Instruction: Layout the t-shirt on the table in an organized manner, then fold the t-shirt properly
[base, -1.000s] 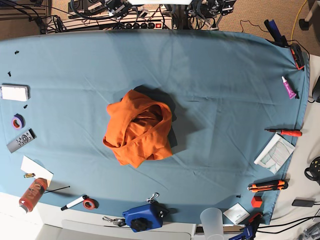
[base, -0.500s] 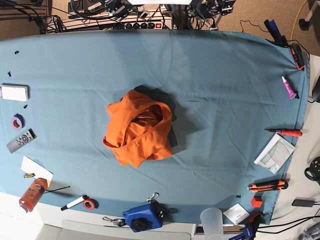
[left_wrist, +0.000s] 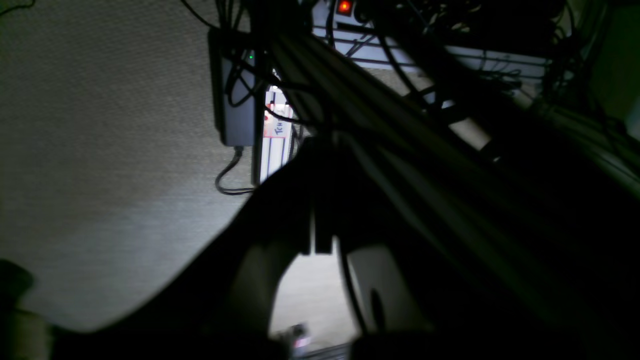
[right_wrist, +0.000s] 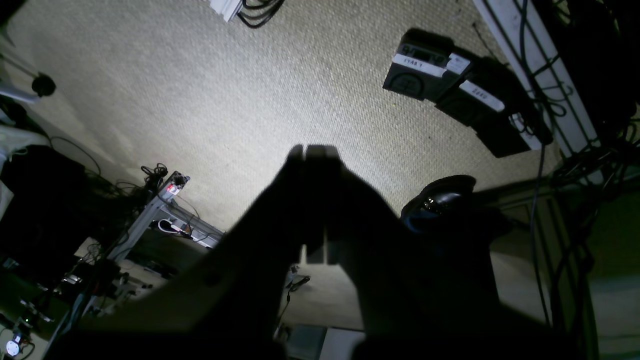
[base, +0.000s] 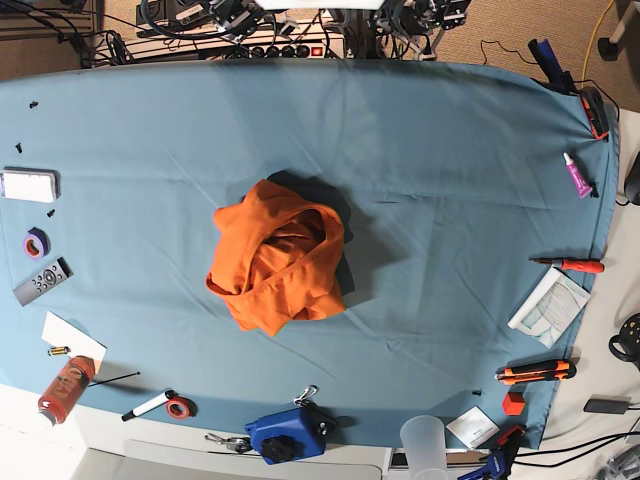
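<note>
The orange t-shirt (base: 277, 259) lies crumpled in a heap near the middle of the table (base: 450, 170), which is draped in blue-teal cloth. Parts of both arms show at the top edge of the base view. In the left wrist view my left gripper (left_wrist: 316, 240) is a dark silhouette with its jaws together, held over carpet and cables, away from the table. In the right wrist view my right gripper (right_wrist: 306, 150) is also shut and empty, pointing at beige carpet. Neither wrist view shows the shirt.
Small items ring the table's edges: a remote (base: 42, 281), purple tape (base: 36, 243), a white box (base: 29, 185) and an orange-red bottle (base: 65, 388) at left; a blue device (base: 287, 433) and clear cup (base: 424, 443) in front; screwdriver (base: 570, 265), cutter (base: 536, 372) and pink tube (base: 577, 175) at right.
</note>
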